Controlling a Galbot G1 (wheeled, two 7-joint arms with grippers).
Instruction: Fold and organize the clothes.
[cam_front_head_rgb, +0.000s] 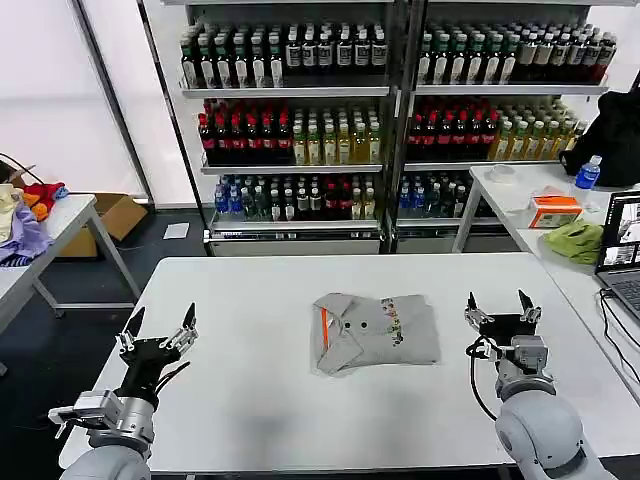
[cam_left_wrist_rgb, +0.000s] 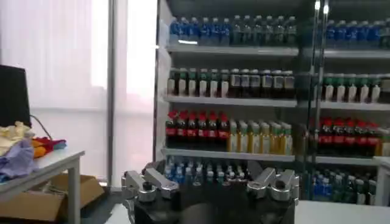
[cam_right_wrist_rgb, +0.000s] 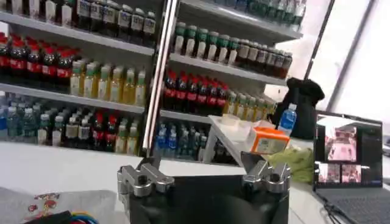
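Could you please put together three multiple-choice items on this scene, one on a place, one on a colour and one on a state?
1. Where does the shirt lie on the white table?
A. at its left edge
B. near the middle, between the two end effectors
C. on the far right corner

2. What colour is the trim at the shirt's collar?
A. orange
B. blue
C. black

3. What state are the left end effector and right end effector in?
A. both shut on the shirt
B. one open, one shut
C. both open, holding nothing

Answers: 1 B, the folded shirt sits mid-table with an end effector on each side; 2 A, an orange strip shows by the buttons; 3 C, both sets of fingers are spread, apart from the shirt.
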